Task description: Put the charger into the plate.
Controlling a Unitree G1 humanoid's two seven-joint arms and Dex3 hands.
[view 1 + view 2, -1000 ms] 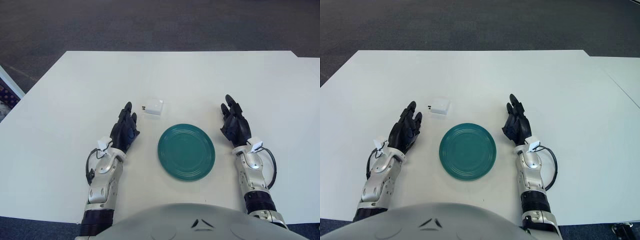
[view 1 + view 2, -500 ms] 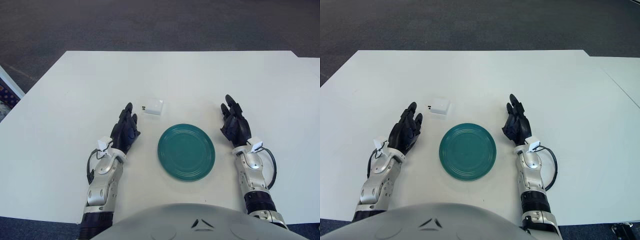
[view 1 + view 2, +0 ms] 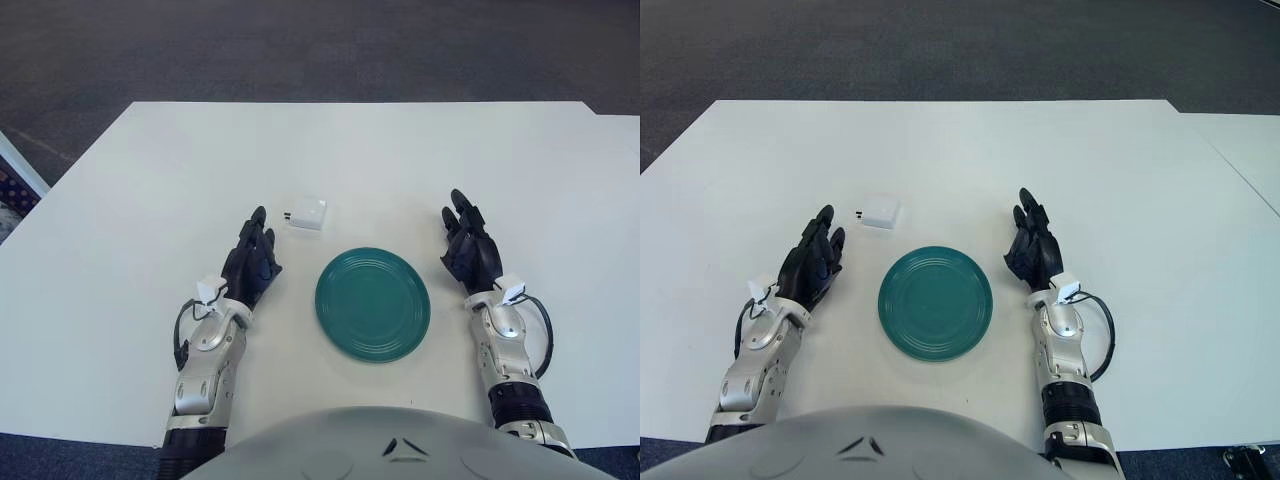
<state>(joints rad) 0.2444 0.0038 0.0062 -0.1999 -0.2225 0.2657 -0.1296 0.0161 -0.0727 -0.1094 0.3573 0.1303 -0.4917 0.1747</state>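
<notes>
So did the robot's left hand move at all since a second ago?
Yes, slightly. The left hand has crept right and back, its fingertips now a bit closer to the charger; the charger and the plate stayed put.

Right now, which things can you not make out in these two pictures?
- Whether the left hand or right hand touches the table: seen from above in both eye views.
- Palm sides of both hands: turned away from the camera.
- Markings on the charger: too small; its prongs show only as dark specks.
- Underside of the plate: hidden by the plate itself.
- Middle of the near table edge: covered by the robot's body.
</notes>
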